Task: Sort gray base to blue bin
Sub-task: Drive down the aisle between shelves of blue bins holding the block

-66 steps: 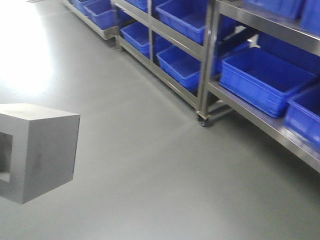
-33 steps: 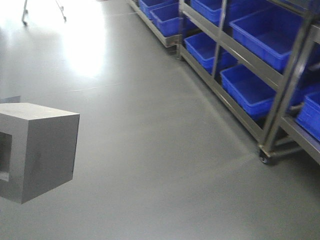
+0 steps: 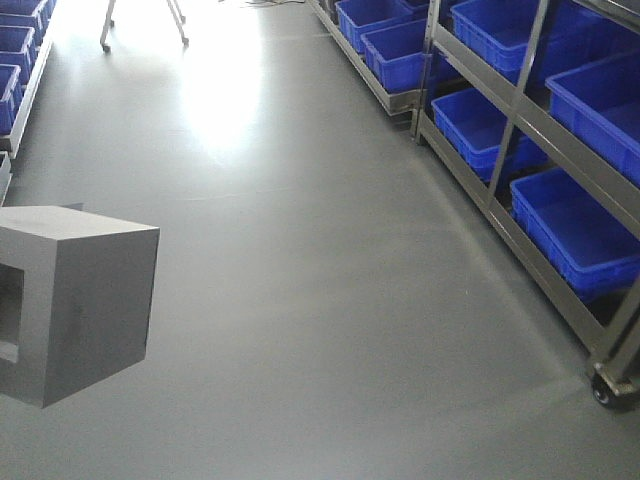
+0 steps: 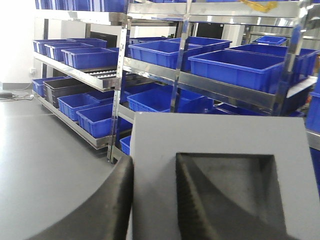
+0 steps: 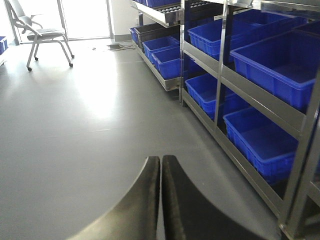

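Here, low in frame, the left claw [image 4: 154, 170] pinches the matte gray cube-like base [image 4: 220, 135]; the right claw [image 5: 160, 165] is pressed together.

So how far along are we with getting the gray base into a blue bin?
Pickup looks done: the left gripper is shut on the gray base, one finger in its recess, off the floor. The right gripper is shut, empty. In hand: carrying it beside the racks. Left: placing it in one of the blue bins.
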